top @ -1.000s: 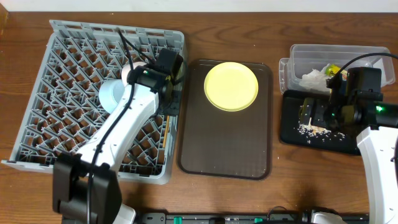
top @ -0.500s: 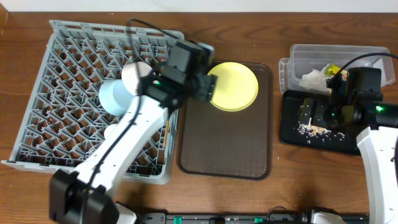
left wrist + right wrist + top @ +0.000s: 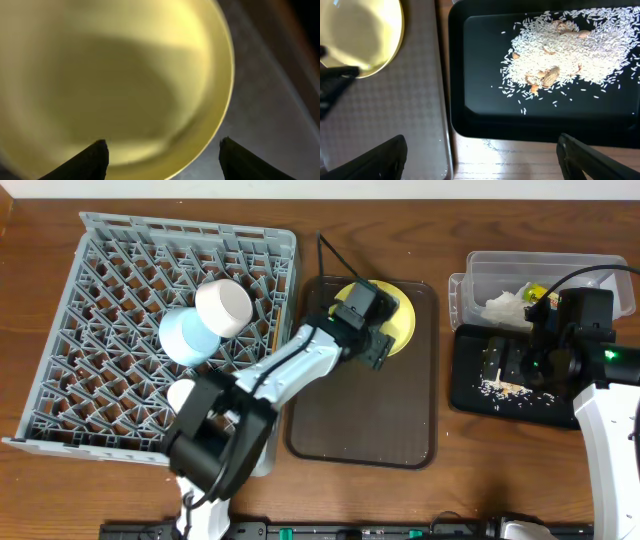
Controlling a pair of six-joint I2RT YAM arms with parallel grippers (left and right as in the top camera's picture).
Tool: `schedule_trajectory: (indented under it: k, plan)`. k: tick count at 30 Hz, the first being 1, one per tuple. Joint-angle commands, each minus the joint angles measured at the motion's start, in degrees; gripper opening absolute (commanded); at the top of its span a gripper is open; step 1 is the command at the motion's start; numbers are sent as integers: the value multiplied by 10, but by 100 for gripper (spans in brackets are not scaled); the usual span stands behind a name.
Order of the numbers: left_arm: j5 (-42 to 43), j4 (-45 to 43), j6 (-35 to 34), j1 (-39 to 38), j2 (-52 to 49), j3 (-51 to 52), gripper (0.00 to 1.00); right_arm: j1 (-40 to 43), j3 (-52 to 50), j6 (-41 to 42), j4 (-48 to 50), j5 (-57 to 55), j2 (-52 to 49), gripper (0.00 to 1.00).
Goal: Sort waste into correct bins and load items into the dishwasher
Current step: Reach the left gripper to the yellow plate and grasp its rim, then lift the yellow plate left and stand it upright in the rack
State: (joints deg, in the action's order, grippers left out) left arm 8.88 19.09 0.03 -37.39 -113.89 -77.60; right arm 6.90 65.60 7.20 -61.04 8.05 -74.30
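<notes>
Since the earlier frame the left arm has swung off the dish rack (image 3: 110,380) and out over the brown serving tray (image 3: 360,420). Left hand (image 3: 162,157) now hangs directly above the yellow plate (image 3: 100,75), fingers (image 3: 90,160) spread wide, nothing held. Plate lies flat on the tray, its near rim between the fingertips. Right hand (image 3: 482,150) hovers over the black tray (image 3: 480,120), likewise wide and empty.

Assessment: a flat plate offers only its rim. Recommend one finger outside the edge, one on the inner face, a firm close, then tilting it upright for the rack's pegs beside the blue bowl (image 3: 183,335).
</notes>
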Motion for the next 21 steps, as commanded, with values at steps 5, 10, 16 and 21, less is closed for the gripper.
schedule_trajectory:
  k: [5,10,16,21]
  plan:
    - [4,29,8,-12,-40,-9,70,3,8,4,0,-3,4,93]
    - [4,101,8,-27,-40,-9,56,3,8,4,1,-3,4,93]
    - [4,185,8,-56,-40,-9,46,3,8,4,0,-3,4,93]
    - [4,212,8,-85,-40,-9,46,3,8,4,0,-3,4,93]
